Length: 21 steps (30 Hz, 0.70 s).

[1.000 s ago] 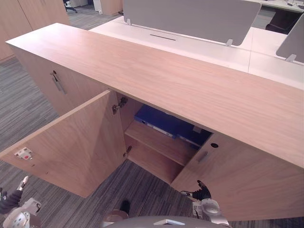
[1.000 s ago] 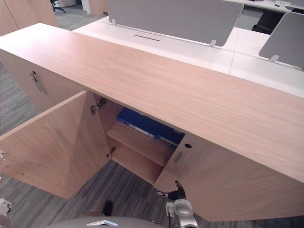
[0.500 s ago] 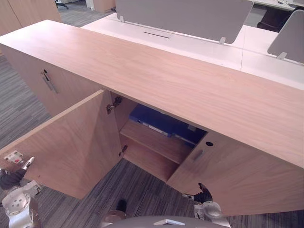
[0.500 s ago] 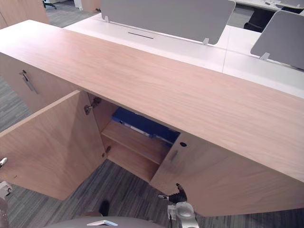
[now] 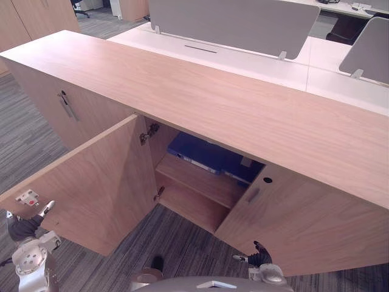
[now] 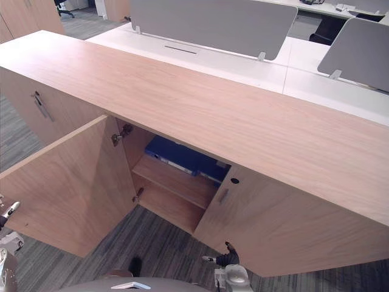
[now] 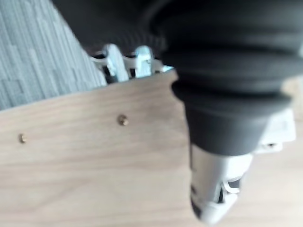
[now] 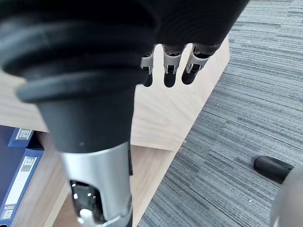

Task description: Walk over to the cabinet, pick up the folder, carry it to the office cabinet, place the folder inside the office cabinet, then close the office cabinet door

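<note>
Grey carpet (image 5: 182, 249); blue folder (image 5: 200, 152) inside office cabinet (image 5: 213, 103) (door (image 5: 97, 182) open); right hand (image 8: 169, 64) slack-fingered, left hand's (image 5: 25, 228) grip unclear.

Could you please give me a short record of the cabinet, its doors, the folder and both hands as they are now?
cabinet: long wooden unit, one compartment open
left door: swung wide open
right door: closed
folder: blue, lying on the shelf inside the open compartment
left hand: low, by the left door's free edge, no folder in it
right hand: low, in front of the right door, fingers straight, empty
task stage: folder inside; left door not yet closed
</note>
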{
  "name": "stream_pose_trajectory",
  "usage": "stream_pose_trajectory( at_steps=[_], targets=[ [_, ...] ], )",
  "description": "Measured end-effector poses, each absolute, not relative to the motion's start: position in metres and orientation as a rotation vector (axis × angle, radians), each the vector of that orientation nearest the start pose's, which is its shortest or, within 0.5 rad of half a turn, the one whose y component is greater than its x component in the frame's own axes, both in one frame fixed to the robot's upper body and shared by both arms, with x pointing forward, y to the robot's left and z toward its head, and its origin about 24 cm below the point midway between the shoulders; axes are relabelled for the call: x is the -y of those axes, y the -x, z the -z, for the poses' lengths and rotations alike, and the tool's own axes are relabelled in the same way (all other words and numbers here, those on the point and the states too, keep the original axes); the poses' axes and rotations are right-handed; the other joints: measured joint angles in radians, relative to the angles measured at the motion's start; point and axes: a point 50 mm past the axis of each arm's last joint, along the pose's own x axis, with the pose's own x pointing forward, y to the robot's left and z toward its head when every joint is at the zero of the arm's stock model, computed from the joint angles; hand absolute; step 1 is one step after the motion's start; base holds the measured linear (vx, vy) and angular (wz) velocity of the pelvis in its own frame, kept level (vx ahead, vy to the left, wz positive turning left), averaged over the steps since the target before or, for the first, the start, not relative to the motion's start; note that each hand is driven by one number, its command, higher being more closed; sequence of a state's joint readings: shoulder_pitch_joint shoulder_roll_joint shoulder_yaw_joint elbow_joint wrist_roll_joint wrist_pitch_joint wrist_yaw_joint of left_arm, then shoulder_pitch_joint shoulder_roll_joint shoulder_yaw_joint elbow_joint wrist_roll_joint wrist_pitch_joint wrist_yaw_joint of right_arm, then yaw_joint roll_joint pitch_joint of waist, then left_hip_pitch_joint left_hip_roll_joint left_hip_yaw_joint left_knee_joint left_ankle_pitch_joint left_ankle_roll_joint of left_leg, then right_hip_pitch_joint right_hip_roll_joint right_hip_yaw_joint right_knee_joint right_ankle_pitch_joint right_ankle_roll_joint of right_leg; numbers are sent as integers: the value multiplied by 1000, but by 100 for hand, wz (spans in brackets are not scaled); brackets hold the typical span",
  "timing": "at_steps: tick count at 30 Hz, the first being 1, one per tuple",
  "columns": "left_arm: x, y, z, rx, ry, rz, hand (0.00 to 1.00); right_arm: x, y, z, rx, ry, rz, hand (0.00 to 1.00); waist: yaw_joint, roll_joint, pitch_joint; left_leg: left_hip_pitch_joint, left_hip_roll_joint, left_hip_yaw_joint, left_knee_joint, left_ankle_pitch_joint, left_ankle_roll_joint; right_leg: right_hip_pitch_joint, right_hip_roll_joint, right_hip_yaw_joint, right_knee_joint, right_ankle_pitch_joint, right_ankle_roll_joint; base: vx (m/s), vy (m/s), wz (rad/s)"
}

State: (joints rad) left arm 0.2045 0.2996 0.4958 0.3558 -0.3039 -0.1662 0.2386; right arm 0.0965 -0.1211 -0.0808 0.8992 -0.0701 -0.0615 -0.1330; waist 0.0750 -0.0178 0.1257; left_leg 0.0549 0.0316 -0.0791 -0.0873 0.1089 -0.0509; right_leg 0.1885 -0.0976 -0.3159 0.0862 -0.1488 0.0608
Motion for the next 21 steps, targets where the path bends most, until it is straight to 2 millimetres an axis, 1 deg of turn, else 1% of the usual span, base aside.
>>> stream_pose_trajectory(
  at_steps=[2,5,8,10,16,20,21],
  targets=[
    [-349,-140,11,-211,-27,-861,0,214,-119,143,-941,202,229,0,1,1,-1,-1,-1,3,0,1,1,-4,-1,6,2,2,2,-39,15,-2],
    [-341,-140,15,-216,-25,-830,0,209,-113,146,-962,201,215,0,12,5,-3,-1,-1,18,0,4,3,-11,-2,25,9,3,3,-48,17,-2],
    [-330,-135,24,-255,-8,-811,0,207,-115,146,-958,223,189,0,11,14,-9,1,2,56,0,5,4,-17,-2,56,12,6,10,-60,25,-7],
    [-325,-134,27,-258,24,-803,0,206,-117,145,-951,241,174,0,11,21,-9,1,2,68,0,5,4,-22,-3,72,12,9,17,-64,30,-8],
    [-313,-127,29,-254,81,-802,0,203,-120,145,-946,257,148,0,10,22,-10,11,-3,90,0,5,4,-29,-1,130,16,14,17,-44,27,-13],
    [-305,-116,38,-301,91,-799,0,202,-119,146,-950,262,139,0,6,25,-23,19,-6,107,0,5,4,-32,-3,161,15,14,17,-32,31,-14],
    [-302,-114,41,-312,101,-799,0,201,-118,146,-953,261,139,0,6,30,-26,20,-8,107,0,5,4,-33,-3,167,14,14,17,-18,28,-8]
  ],
)
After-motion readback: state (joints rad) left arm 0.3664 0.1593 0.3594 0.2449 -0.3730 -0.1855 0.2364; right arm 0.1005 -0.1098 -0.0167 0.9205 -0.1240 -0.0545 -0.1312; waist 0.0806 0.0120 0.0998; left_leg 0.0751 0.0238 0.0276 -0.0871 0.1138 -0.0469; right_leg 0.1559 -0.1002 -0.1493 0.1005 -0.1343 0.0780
